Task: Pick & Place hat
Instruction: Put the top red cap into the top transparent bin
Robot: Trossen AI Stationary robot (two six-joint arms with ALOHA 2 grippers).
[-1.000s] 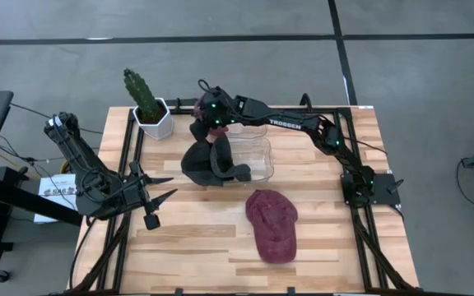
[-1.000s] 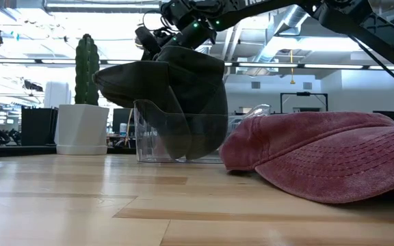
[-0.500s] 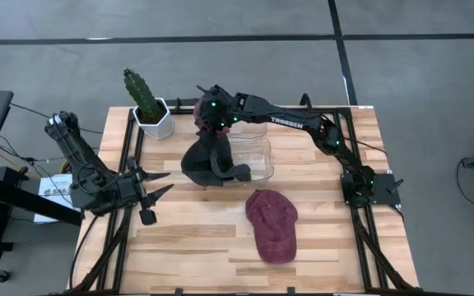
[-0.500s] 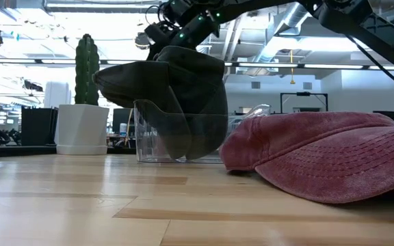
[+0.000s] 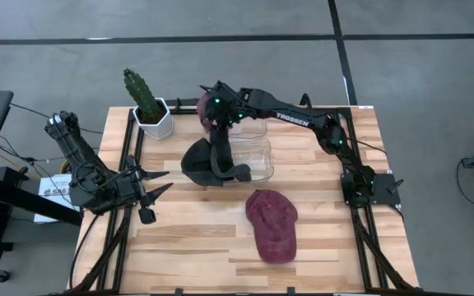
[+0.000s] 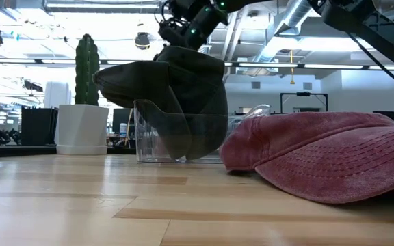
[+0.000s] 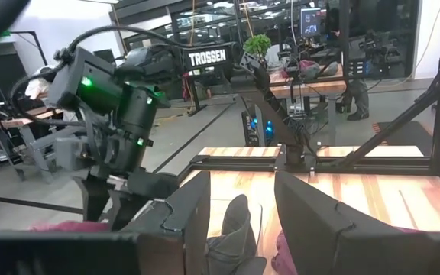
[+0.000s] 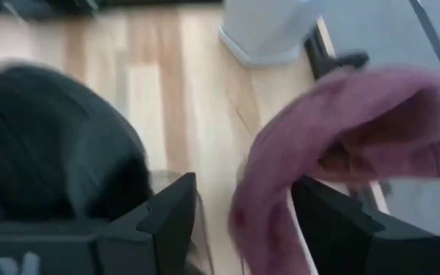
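Observation:
A black hat (image 5: 208, 160) hangs over the left wall of a clear bin (image 5: 257, 156); its brim (image 6: 111, 76) juts out past the wall. My right gripper (image 5: 218, 113) hovers open just above it (image 6: 187, 24), touching nothing. In the right wrist view, its fingers (image 8: 243, 198) frame the black hat (image 8: 48, 156) and a pink cloth (image 8: 342, 141). That pink cloth (image 5: 203, 104) lies by the bin's far left corner. A maroon cap (image 5: 271, 224) rests crown up on the table, near side of the bin. My left gripper (image 5: 156, 187) waits open at the table's left.
A cactus in a white pot (image 5: 151, 111) stands at the far left corner, close to the right arm's reach. Black frame rails (image 5: 130, 164) run along the table's left and right sides. Bare wood (image 5: 188, 238) lies at the near left.
My right gripper has shifted a little to the right, still near the top of the black hat. The black hat has stayed draped over the bin wall, and the maroon cap has not moved.

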